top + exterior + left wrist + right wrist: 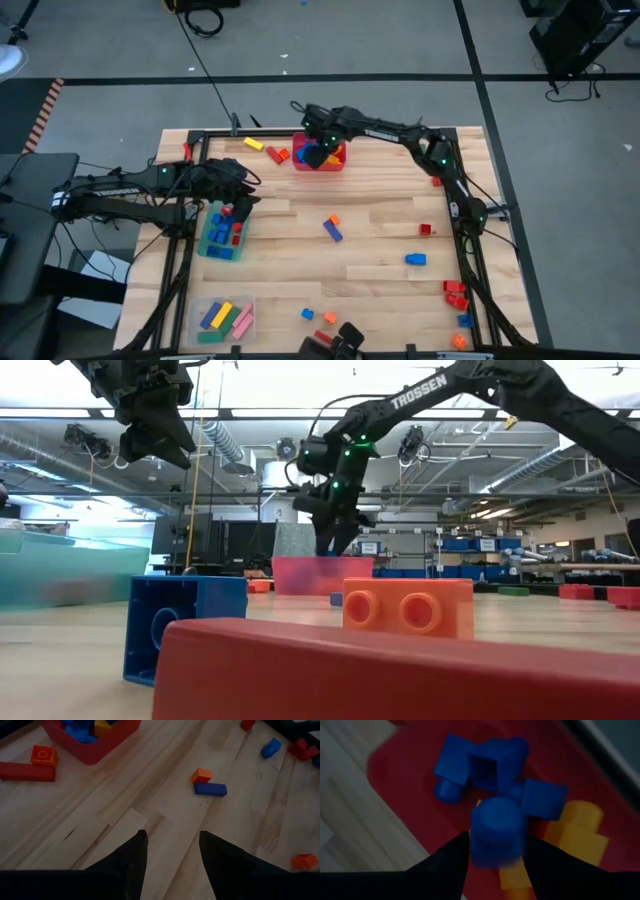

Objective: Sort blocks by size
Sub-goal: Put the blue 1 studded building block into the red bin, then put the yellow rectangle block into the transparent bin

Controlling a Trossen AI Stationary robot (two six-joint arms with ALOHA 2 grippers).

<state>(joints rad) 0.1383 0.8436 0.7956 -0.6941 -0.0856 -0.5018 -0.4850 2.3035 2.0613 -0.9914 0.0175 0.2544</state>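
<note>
Right hand (492, 850), upper centre, poised above red bin (320, 160), parting around blue block (497, 837); may bounce out. Left hand (172, 852) released, empty.

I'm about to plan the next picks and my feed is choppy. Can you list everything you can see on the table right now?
Red bin: one, red, middle of the far edge; blue and yellow blocks inside.
Green bin: one, green, left side; blue and red blocks inside.
Clear bin: one, clear, near left corner; blue, yellow, green and pink bars inside.
Loose blocks: roughly a dozen, red, blue, orange and yellow; scattered, mostly on the right and near sides.
Blue block: one, blue, at the right gripper, above the red bin.
Left gripper: open, empty, by the green bin.
Right gripper: over the red bin.
</note>
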